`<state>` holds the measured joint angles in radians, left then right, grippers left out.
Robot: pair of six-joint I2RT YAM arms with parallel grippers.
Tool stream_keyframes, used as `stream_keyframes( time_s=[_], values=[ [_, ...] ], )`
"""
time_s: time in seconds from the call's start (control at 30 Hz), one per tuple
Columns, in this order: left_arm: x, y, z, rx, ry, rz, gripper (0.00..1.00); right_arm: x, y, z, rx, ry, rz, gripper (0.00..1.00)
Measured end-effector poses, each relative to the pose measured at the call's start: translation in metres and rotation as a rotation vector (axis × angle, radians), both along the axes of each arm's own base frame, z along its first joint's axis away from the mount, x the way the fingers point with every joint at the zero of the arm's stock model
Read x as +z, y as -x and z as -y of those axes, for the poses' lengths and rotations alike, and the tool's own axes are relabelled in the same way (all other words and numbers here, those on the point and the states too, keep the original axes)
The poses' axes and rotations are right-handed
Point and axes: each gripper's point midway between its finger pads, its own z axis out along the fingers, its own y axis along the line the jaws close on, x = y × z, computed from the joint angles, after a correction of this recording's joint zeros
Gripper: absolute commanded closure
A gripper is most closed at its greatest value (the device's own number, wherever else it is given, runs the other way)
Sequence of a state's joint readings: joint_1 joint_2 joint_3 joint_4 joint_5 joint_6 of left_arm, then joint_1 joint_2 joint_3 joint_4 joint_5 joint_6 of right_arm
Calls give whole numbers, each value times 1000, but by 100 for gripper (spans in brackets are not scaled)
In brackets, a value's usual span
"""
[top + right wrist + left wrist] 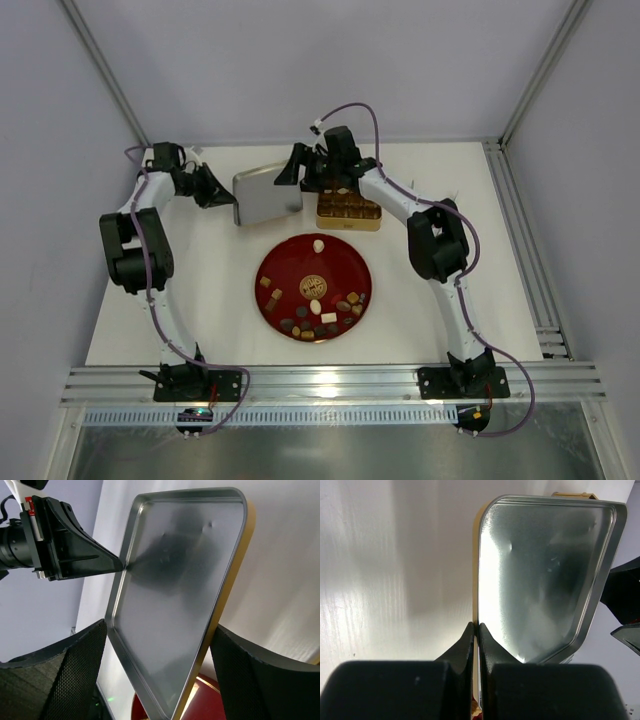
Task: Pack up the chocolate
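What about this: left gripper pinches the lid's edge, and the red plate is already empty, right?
No. The red plate holds many chocolates, as the top external view shows; the left gripper does pinch the edge of the lid.

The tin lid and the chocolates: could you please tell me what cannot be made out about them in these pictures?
- Top external: the right hand covers part of the gold tin, so how full it is stays unclear.
- Top external: the chocolates on the red plate are too small to count.
- Right wrist: whether the fingers touch the lid cannot be told; its edges hide the contact.
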<state>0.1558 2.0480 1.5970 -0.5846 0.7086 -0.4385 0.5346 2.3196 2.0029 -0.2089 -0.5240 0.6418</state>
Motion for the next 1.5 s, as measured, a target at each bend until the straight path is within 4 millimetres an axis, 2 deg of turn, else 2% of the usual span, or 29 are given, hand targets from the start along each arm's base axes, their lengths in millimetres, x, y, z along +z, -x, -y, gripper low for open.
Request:
stream_keyframes(
  time_s=[0.07,0.17,0.2,0.23,0.37,0.43,0.5,0.6,0.63,0.7,0.73,0.8,0.83,0.9,0.97,1.1,1.2,1.33,1.4,1.5],
  values=[
    [3,2,3,-6,2,7,100,0,2,-3,4,-25,-13,21],
    [8,5,7,-15,2,16,100,-4,6,-5,8,-55,-46,35],
    [10,7,9,-20,2,19,100,-7,8,-6,10,-61,-58,44],
    [11,8,12,-25,3,22,100,-10,10,-6,11,-65,-70,48],
    [16,14,21,-46,3,34,100,-27,19,-4,10,-71,-125,69],
    [17,18,24,-54,-8,37,100,-33,24,-1,3,-69,-154,73],
    [15,23,25,-61,-19,35,97,-29,30,2,6,-81,-166,78],
    [18,30,28,-68,-23,41,91,-9,37,6,3,-99,-147,85],
    [22,31,29,-72,-24,51,81,-1,39,8,1,-107,-139,86],
    [34,34,31,-78,-32,82,71,16,42,10,-6,-119,-120,88],
    [43,36,32,-82,-37,105,60,25,44,11,-8,-132,-114,89],
    [59,37,33,-83,-51,149,53,40,47,14,-11,-146,-94,90],
    [69,38,33,-80,-64,177,44,48,49,16,-15,-155,-89,90],
    [87,40,33,-78,-92,234,41,66,53,22,-22,-169,-73,91],
    [102,42,32,-71,-121,286,34,78,55,27,-29,-174,-62,94],
    [133,54,37,-61,-192,406,29,97,59,45,-60,-165,-67,96],
    [166,72,62,-106,-276,562,27,102,56,67,-102,-144,-90,96],
    [213,119,129,-256,-351,861,26,102,47,95,-160,-112,-127,96],
    [225,148,156,-323,-364,987,25,99,45,110,-189,-97,-155,96],
    [233,170,172,-355,-425,1122,25,97,44,128,-226,-78,-195,96]
  ],
)
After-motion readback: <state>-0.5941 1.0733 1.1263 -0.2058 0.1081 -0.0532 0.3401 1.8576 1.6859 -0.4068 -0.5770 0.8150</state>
